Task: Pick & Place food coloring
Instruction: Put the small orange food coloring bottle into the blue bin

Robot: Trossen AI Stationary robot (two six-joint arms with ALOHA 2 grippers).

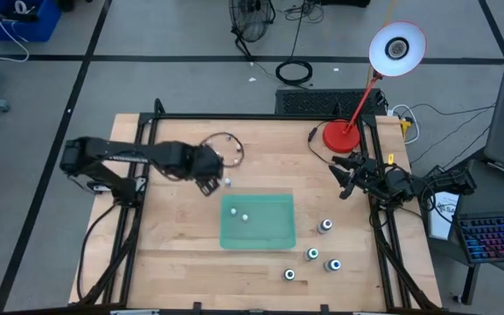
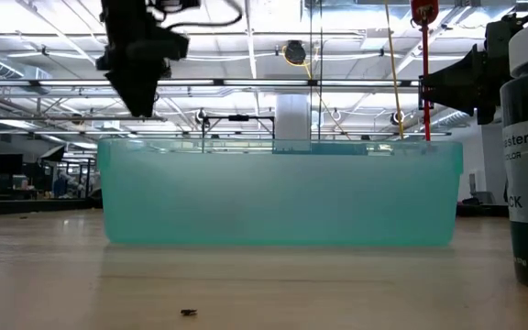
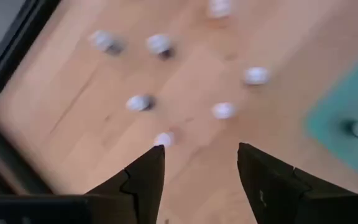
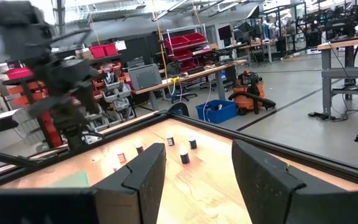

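Wooden counter (image 1: pixel 182 236) under a bright workshop — nearest, four dark food coloring bottles (image 1: pixel 312 255) stand beside the green tray (image 1: pixel 274 234), two more inside it; farther back, the left end effector (image 1: pixel 220 181) hovers with fingers spread, empty, over scattered whitish bottles (image 3: pixel 223 111) — the right end effector (image 1: pixel 346 179) waits parted, empty.

A flat translucent green tray (image 1: pixel 258 234) lies near the middle of the wooden tabletop (image 1: pixel 173 236); in the low view it shows as a wide pale-green wall (image 2: pixel 282 192). A red desk lamp (image 1: pixel 344 134) stands at the tabletop's far right corner, its white shade (image 1: pixel 397 48) leaning out over the floor. A coiled black cable (image 1: pixel 295 71) lies on the grey floor beyond. A keyboard (image 1: pixel 495 239) sits on a side desk at the right. Through the right wrist view, a blue bin (image 4: pixel 216 111) and red shelving (image 4: pixel 185 46) stand in the room.
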